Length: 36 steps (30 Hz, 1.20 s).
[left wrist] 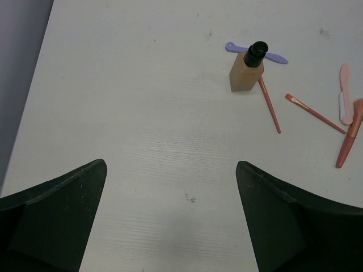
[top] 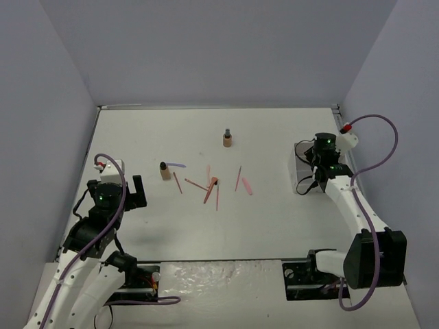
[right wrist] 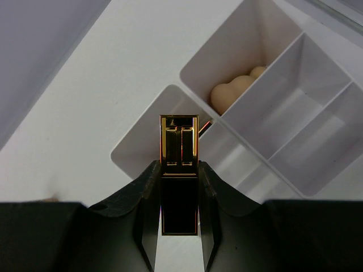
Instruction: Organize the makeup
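Gold-and-black lipstick tube [right wrist: 179, 170] sits clamped between the right jaws, above a corner compartment of the white tray [right wrist: 136, 148]. Left jaws stand apart over the counter [left wrist: 142, 130], tan bottle [left wrist: 248, 71] well ahead.

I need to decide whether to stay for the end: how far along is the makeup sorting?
Still early, it seems. Done: peach sponges lie in one compartment of the tray. In hand: the right gripper holds a gold-black lipstick tube over a neighbouring compartment. Left: two tan bottles and the scattered sticks are on the table; the left gripper is open, holding nothing.
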Available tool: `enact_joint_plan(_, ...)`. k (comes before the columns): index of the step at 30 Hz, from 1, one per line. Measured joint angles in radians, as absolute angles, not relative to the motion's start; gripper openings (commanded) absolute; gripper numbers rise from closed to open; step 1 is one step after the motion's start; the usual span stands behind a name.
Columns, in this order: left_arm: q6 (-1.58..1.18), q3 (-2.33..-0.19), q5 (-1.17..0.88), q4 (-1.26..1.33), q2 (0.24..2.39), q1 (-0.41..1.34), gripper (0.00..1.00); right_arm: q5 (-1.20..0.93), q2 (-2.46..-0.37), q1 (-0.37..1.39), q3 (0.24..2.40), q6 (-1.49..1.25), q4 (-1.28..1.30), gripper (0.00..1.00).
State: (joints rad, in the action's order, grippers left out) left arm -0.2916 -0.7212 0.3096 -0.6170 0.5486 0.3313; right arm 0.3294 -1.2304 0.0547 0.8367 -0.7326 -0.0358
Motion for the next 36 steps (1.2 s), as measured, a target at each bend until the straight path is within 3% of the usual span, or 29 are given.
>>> enact_joint_plan(11,-0.292,-0.721,0.311,-0.617,0.545,0.331,0.97,0.334,-1.389,0.025,0.925,-0.91,-0.026,0.03)
enact_joint_plan(28,-0.292,-0.721,0.312,-0.617,0.538,0.331,0.97,0.291,-1.439,0.025,0.97,-1.003,-0.022,0.45)
enact_joint_plan(36,-0.292,-0.721,0.312,-0.617,0.538,0.331,0.97,0.252,-1.438,0.026,0.97,-0.967,-0.022,0.5)
